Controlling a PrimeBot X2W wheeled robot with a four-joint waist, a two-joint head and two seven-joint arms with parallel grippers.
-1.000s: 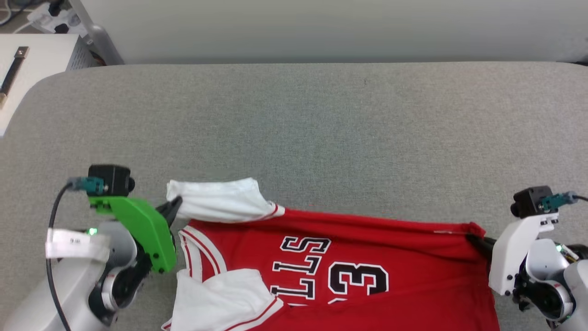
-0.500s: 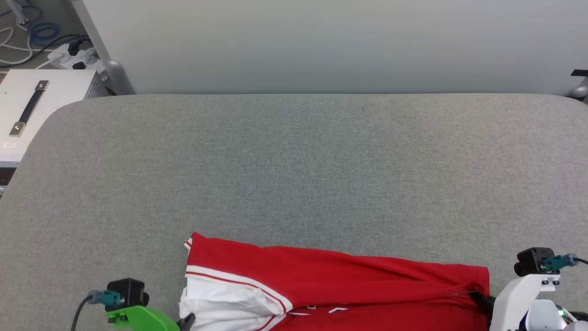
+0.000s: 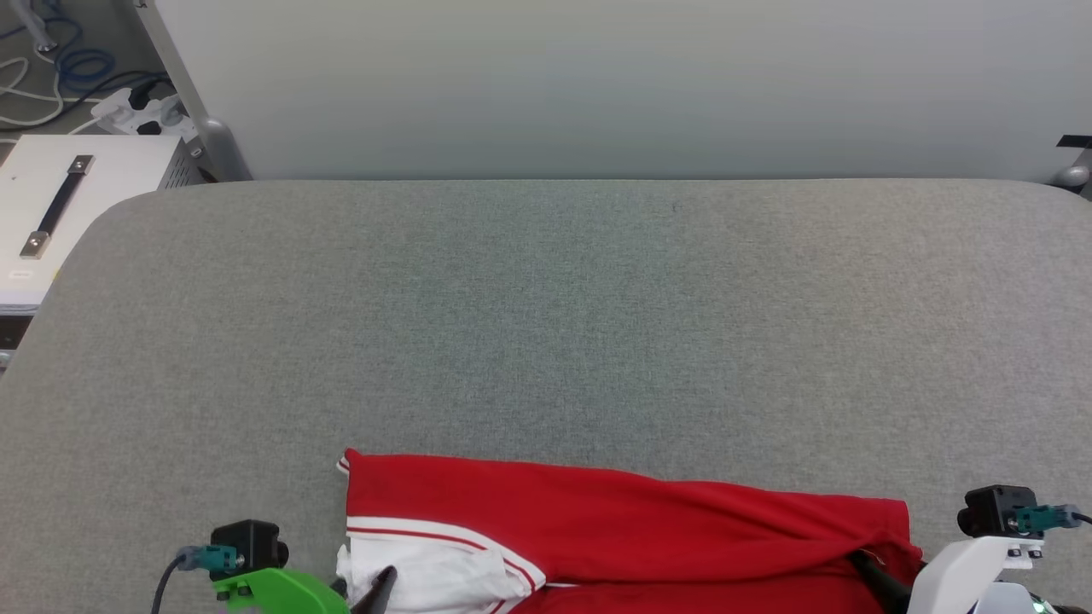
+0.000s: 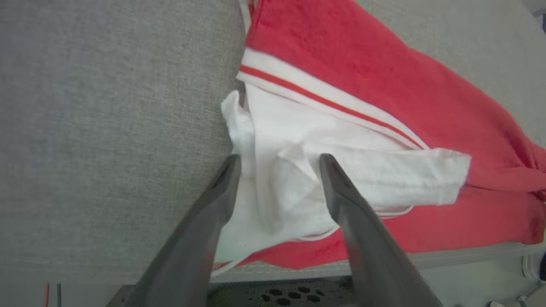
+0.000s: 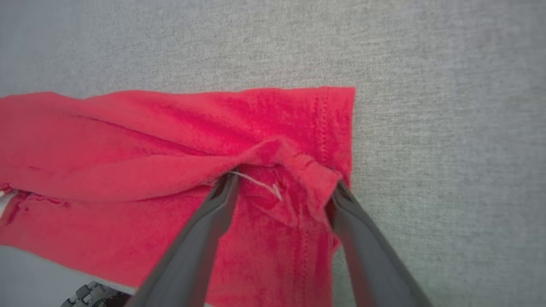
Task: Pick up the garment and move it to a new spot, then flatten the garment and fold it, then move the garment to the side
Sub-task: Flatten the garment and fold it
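Letting go on both sides, we have our left gripper [image 4: 279, 158] spread wide over the white sleeve [image 4: 362, 170] and our right gripper [image 5: 286, 181] spread wide astride the red hem [image 5: 332, 111]. Neither grips cloth now, a release from the pinch of a second ago. The garment [image 3: 614, 520] lies doubled over at the near edge of the grey surface [image 3: 546, 341] — one fold looks laid, so smoothing can follow.

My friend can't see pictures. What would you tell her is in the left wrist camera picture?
The left gripper is open, its two dark fingers spread over the crumpled white sleeve of a red garment. The garment lies on a grey fabric surface, with a red-striped white band running beside the sleeve.
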